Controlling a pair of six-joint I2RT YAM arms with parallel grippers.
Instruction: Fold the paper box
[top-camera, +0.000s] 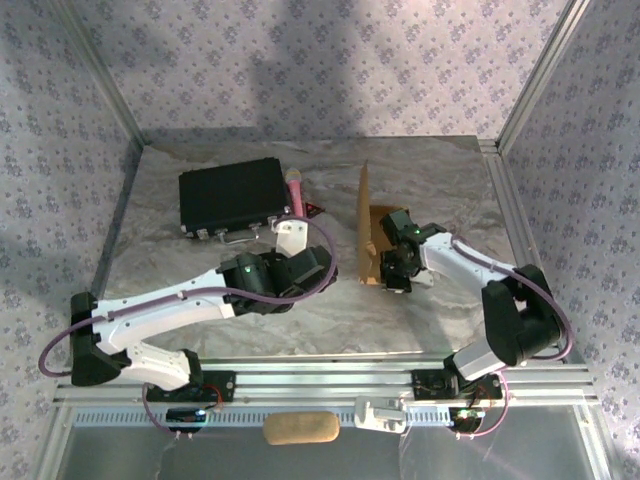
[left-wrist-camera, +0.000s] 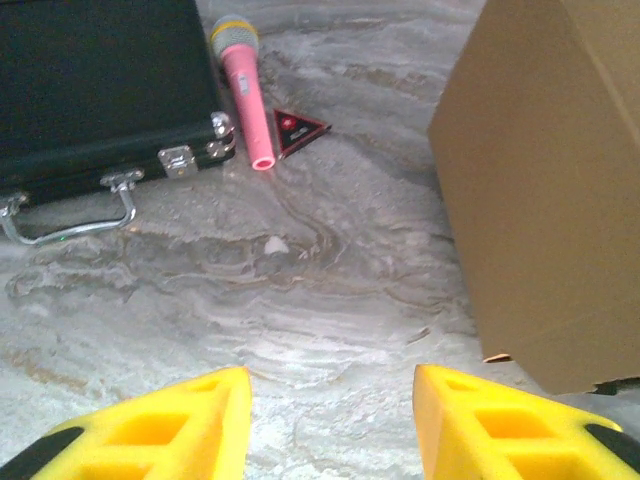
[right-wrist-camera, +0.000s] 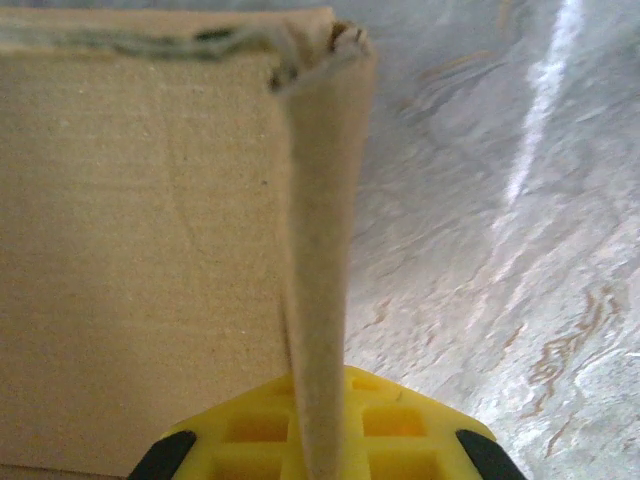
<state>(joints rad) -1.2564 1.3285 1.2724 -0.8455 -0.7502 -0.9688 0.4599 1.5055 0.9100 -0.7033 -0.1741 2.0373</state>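
Observation:
The tan paper box (top-camera: 363, 215) stands partly raised right of the table's middle, one tall panel upright. In the left wrist view its flat brown side (left-wrist-camera: 550, 180) rises at the right, above the marbled table. My right gripper (top-camera: 392, 268) is at the box's right side. In its wrist view that gripper (right-wrist-camera: 322, 400) is shut on a thin cardboard flap (right-wrist-camera: 318, 250) that runs edge-on between the yellow fingers, with a broad panel (right-wrist-camera: 140, 250) to the left. My left gripper (left-wrist-camera: 332, 420) is open over bare table, left of the box and apart from it; it also shows in the top view (top-camera: 290, 236).
A black case (top-camera: 232, 196) with metal latches and handle lies at the back left. A pink microphone (top-camera: 296, 192) and a small red triangle (left-wrist-camera: 297, 128) lie beside it. Patterned walls close the back and sides. An aluminium rail (top-camera: 330, 380) runs along the near edge.

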